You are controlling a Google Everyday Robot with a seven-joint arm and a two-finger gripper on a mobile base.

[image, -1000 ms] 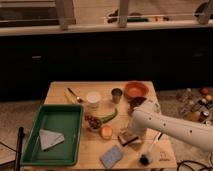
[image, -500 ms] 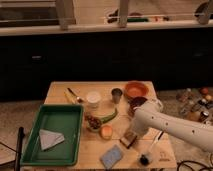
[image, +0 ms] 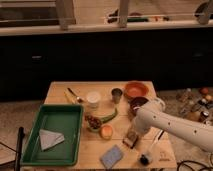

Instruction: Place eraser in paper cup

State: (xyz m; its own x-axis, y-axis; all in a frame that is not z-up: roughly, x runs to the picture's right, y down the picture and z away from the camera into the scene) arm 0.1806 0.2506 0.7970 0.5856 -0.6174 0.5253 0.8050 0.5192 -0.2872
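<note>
The white paper cup [image: 93,98] stands upright at the back middle of the wooden table [image: 65,90]. My gripper [image: 131,137] hangs down from the white arm [image: 170,127] at the table's front right, well to the right and front of the cup. A small block with a pale top and a dark base, the eraser [image: 129,142], shows right at the gripper's tip. I cannot tell whether it is held or lies on the table.
A grey metal cup [image: 116,94], an orange bowl [image: 135,90] and a dark bowl [image: 137,105] stand at the back right. A green tray [image: 52,134] with a grey cloth fills the left. A blue-grey pad [image: 112,156], an orange fruit [image: 106,132] and a black-tipped stick [image: 145,159] lie in front.
The gripper has shifted slightly to the right near the eraser. Nothing else on the table has moved.
</note>
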